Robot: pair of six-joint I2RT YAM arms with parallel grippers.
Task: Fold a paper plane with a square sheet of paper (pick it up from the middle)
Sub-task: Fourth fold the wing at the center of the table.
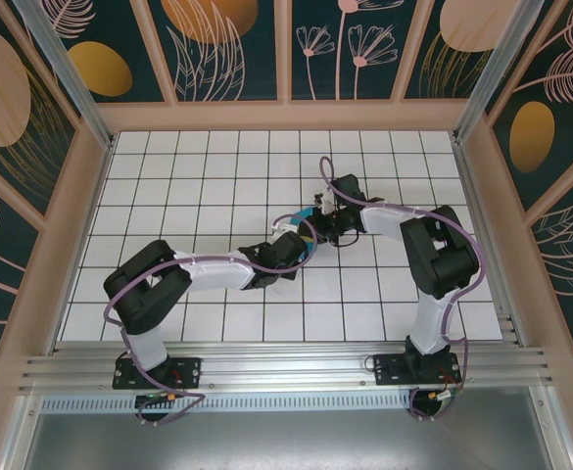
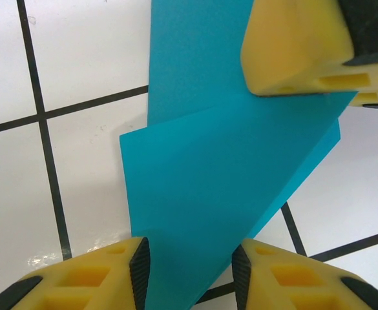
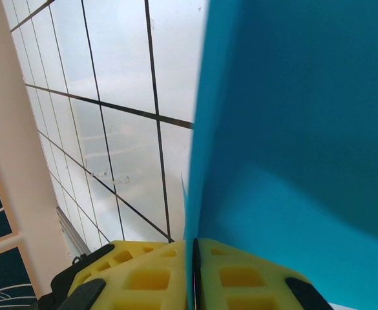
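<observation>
The square sheet of paper [image 2: 221,174] is teal and folded into overlapping layers that taper to a point, held above the white grid table mid-field [image 1: 309,215]. My right gripper [image 3: 194,258] is shut on one edge of it, the sheet [image 3: 298,129] rising upright from the jaws. One of its yellow fingers [image 2: 292,45] shows at the top of the left wrist view, resting on the paper. My left gripper [image 2: 190,265] is open, its jaws astride the paper's narrow end, the left pad close to the paper and a gap at the right pad. Both grippers meet at the table's middle [image 1: 310,233].
The white tiled table [image 1: 208,166] has black grid lines and is walled by a pale frame [image 1: 100,147] on left, back and right. Both arms reach inward from their bases at the near edge, elbows spread to either side.
</observation>
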